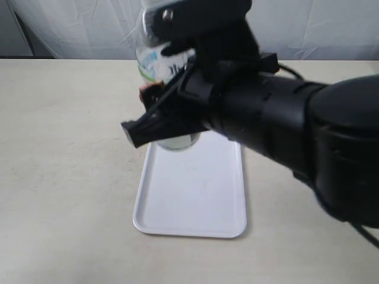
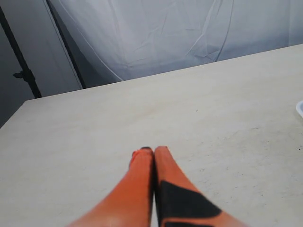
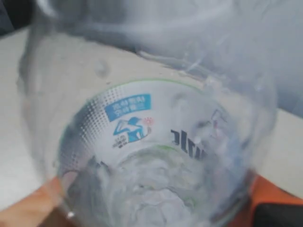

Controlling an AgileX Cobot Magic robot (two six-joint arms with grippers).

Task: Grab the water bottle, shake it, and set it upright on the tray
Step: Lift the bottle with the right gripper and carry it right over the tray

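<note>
The water bottle (image 1: 159, 64) is held up in the air over the far end of the white tray (image 1: 192, 198), mostly hidden behind my black right arm. My right gripper (image 1: 169, 109) is shut on it. In the right wrist view the bottle (image 3: 151, 142) fills the frame, seen from its top end, blurred, with its white label and dark lettering showing through; orange fingers (image 3: 33, 205) press on both sides. My left gripper (image 2: 154, 151) is shut on nothing, hovering over bare table, out of the exterior view.
The pale table (image 1: 65, 177) runs all round the tray. A white cloth backdrop (image 1: 77, 29) hangs behind the far edge. A dark stand pole (image 2: 21, 61) rises beyond the table's corner in the left wrist view.
</note>
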